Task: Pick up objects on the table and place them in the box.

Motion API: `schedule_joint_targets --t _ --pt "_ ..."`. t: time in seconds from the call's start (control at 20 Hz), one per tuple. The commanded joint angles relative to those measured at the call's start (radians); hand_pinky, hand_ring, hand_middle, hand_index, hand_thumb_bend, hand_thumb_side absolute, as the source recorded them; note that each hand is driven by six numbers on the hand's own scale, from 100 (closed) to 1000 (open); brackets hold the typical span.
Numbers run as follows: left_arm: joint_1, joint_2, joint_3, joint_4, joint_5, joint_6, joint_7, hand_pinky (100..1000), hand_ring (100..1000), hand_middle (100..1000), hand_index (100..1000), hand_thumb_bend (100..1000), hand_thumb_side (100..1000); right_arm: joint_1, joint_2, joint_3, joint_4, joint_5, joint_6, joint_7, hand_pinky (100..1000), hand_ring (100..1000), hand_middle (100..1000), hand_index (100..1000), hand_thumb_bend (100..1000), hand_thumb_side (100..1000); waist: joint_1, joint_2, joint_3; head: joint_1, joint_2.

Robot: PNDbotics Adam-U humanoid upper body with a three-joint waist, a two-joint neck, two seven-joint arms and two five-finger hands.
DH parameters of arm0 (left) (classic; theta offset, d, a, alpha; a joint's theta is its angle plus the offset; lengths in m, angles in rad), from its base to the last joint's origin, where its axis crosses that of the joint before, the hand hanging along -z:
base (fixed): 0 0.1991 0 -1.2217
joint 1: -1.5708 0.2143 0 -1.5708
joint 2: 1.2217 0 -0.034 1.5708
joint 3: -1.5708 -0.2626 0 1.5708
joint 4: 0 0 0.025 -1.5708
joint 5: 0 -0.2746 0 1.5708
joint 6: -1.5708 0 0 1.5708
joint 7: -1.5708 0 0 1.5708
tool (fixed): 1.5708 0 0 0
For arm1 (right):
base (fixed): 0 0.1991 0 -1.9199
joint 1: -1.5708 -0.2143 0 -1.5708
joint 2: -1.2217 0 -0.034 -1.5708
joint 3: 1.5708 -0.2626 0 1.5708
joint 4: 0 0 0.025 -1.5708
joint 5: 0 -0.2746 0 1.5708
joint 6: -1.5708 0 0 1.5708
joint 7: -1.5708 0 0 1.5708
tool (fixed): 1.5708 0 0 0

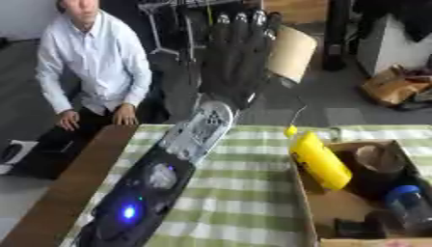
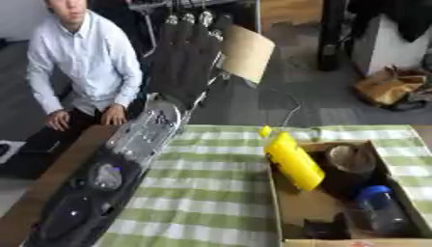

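Left hand (image 1: 232,58) raised high, fingers (image 1: 242,21) straight, holding a tan cardboard roll, yellow bottle (image 1: 319,159) in box (image 1: 308,202)

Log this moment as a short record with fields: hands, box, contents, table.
left hand: raised above the table's far edge, fingers straight, holding a tan cardboard roll
right hand: not in view
box: cardboard box on the table's right side
contents: yellow bottle leaning on the left wall, blue-capped bottle, brown round thing, dark thing
table: green checked cloth

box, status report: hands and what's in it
Left hand raised, holding a tan cardboard roll; right hand out of view. Box holds yellow bottle, blue-capped bottle, brown round container. Nothing obstructing.
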Motion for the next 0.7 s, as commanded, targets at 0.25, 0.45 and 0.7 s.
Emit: schedule_joint_targets --t 0.25,0.45,0.7 --pt "-0.108 -0.061 -0.032 0.133 0.064 -0.108 -0.072 100 100 100 337 139 319 -0.003 -0.041 0.012 -0.010 -0.018 -0.022 0.015 932 1000 924 864 104 1000 0.002 -0.023 -0.020 0.005 0.019" --pt "-0.141 -0.089 -0.038 0.211 0.081 -0.141 -0.101 100 100 100 385 115 327 -0.005 -0.045 0.016 -0.010 -0.022 -0.027 0.020 932 1000 923 864 105 1000 0.006 -0.023 -0.027 0.015 0.021" --pt "-0.177 -0.121 -0.036 0.324 0.081 -0.182 -0.145 100 156 100 401 100 341 -0.009 -0.051 0.021 -0.010 -0.026 -0.030 0.025 934 1000 923 864 103 1000 0.011 -0.023 -0.035 0.019 0.026"
